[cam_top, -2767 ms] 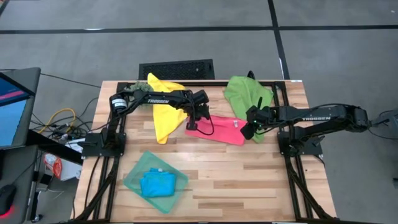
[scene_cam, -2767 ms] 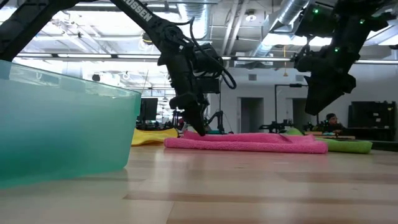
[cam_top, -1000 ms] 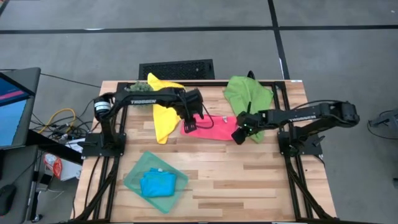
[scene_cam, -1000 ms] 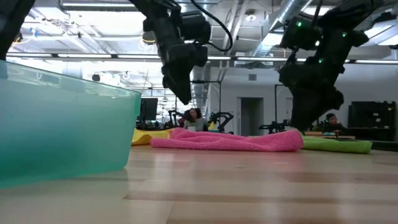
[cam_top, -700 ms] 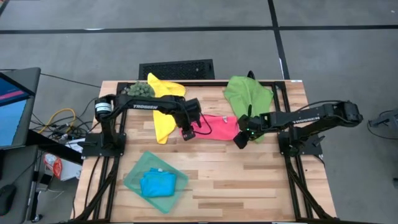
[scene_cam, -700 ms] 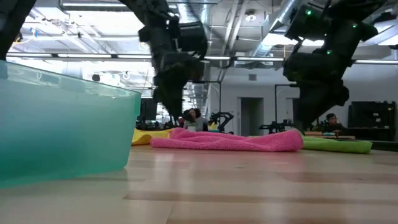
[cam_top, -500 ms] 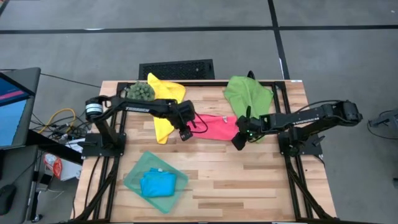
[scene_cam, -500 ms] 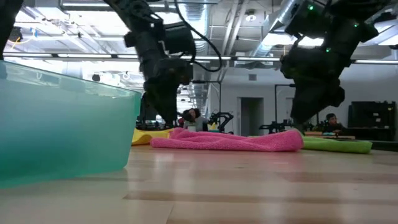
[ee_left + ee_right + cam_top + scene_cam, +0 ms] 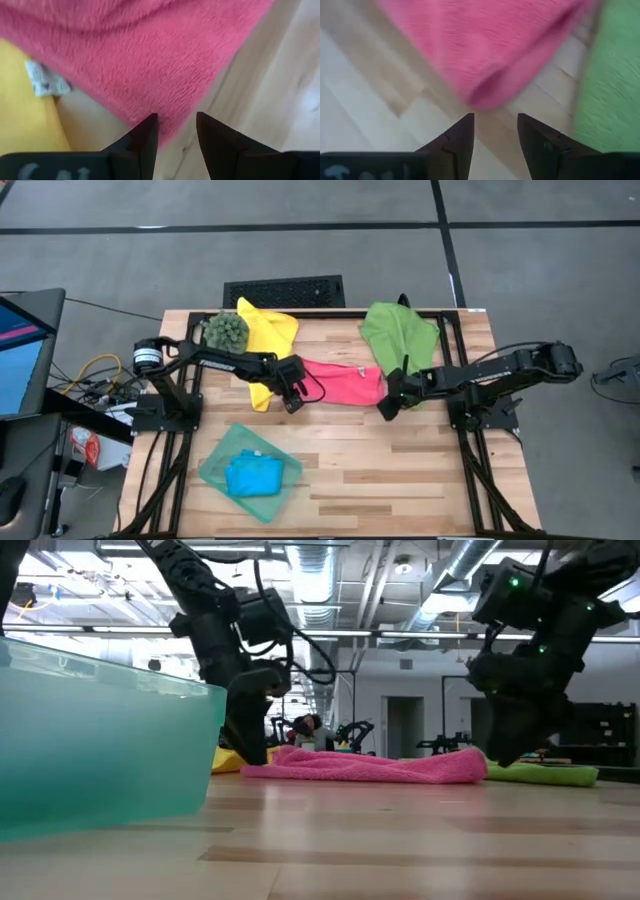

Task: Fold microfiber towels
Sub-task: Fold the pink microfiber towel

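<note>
A pink towel (image 9: 342, 383), folded into a long strip, lies flat on the wooden table (image 9: 400, 470). My left gripper (image 9: 291, 404) is open and low at the strip's near left corner (image 9: 167, 131); that corner lies between its fingertips. My right gripper (image 9: 384, 411) is open just short of the near right corner (image 9: 485, 97), which is a rounded fold, and nothing lies between its fingers. A yellow towel (image 9: 262, 345) lies at the far left and a green towel (image 9: 400, 335) at the far right. A blue towel (image 9: 252, 475) sits bunched in the teal tray (image 9: 215, 470). My left gripper comes from above, slanting down, with one open finger (image 9: 146, 134) on each side of the pink towel's near left corner (image 9: 165, 125). The corner lies flat on the table. I cannot tell whether the fingers touch it.
A spiky green ball plant (image 9: 226, 330) stands at the far left corner beside the yellow towel. The teal tray fills the near left of the low view (image 9: 100, 740). Bare wood (image 9: 400, 470) stretches along the near right half of the table.
My left gripper has come down from above the pink towel's left end toward the table's near edge, rolling as it went, and now stands at the near left corner. My right gripper has sunk a little toward the near right corner. The towel has shifted a little to the left.
</note>
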Controlling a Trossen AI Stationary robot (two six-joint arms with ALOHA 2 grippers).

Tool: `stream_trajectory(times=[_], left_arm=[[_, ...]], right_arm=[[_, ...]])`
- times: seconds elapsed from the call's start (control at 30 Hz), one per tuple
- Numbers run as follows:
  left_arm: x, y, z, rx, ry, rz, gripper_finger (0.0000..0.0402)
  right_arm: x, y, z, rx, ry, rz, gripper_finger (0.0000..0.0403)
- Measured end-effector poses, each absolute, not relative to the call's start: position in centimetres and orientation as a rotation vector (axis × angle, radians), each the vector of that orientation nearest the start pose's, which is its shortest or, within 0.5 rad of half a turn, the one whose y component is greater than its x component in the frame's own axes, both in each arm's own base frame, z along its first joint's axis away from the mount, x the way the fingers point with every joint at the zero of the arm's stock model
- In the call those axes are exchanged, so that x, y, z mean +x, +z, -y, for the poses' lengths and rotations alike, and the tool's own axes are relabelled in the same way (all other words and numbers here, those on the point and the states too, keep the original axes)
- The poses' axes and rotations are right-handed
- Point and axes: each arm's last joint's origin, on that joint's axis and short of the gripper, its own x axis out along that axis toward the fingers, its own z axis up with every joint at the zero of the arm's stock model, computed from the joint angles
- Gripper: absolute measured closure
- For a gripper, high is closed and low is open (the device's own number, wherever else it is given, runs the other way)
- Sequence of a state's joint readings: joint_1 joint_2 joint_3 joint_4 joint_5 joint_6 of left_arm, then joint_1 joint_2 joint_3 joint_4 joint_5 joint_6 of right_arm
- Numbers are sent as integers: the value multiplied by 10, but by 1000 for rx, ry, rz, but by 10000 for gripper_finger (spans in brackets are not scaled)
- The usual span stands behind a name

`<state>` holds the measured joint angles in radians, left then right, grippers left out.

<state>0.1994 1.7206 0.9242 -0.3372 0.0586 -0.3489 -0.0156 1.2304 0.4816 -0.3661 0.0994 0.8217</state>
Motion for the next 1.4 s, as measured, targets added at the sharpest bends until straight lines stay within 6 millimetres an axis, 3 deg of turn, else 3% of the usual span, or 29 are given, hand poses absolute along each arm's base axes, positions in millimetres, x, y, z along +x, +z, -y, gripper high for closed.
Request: stream_trajectory(times=[0.13, 0.3, 0.43, 0.9, 1.4], left_arm=[[305, 139, -57, -478, 329, -1117, 276], [304, 143, -53, -498, 324, -1102, 276], [304, 148, -53, -480, 347, -1077, 276], [305, 146, -55, -457, 389, -1021, 276], [287, 124, -52, -550, 472, -1026, 276]], right_arm=[[196, 143, 5, 708, -548, -969, 237], [205, 163, -2, 710, -461, -773, 241], [209, 167, 3, 682, -528, -673, 242], [221, 114, 35, 630, -711, -869, 279], [203, 128, 42, 651, -780, -908, 296]])
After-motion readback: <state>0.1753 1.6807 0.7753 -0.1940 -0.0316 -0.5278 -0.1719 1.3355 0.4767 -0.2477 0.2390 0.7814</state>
